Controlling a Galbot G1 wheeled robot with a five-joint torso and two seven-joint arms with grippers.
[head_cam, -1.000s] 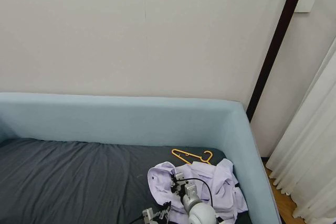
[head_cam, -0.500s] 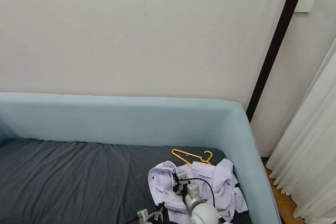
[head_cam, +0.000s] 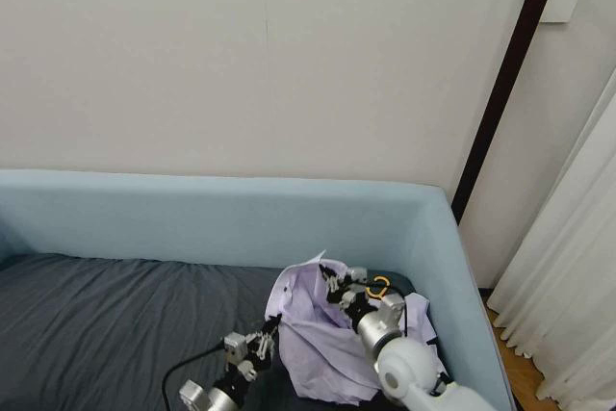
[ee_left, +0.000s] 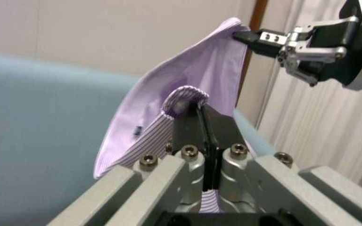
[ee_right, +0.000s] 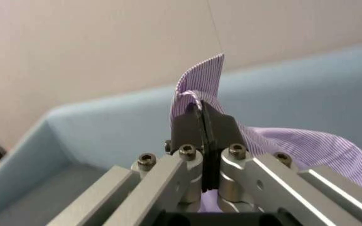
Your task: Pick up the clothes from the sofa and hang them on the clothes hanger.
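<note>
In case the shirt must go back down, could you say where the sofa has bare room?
The dark seat cushion is bare left of the shirt, bordered by the blue backrest. The right corner is crowded: right tool holds the shirt by the orange hanger.

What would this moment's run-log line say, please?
left end effector: shut on shirt | right end effector: shut on shirt | hanger: on sofa
</note>
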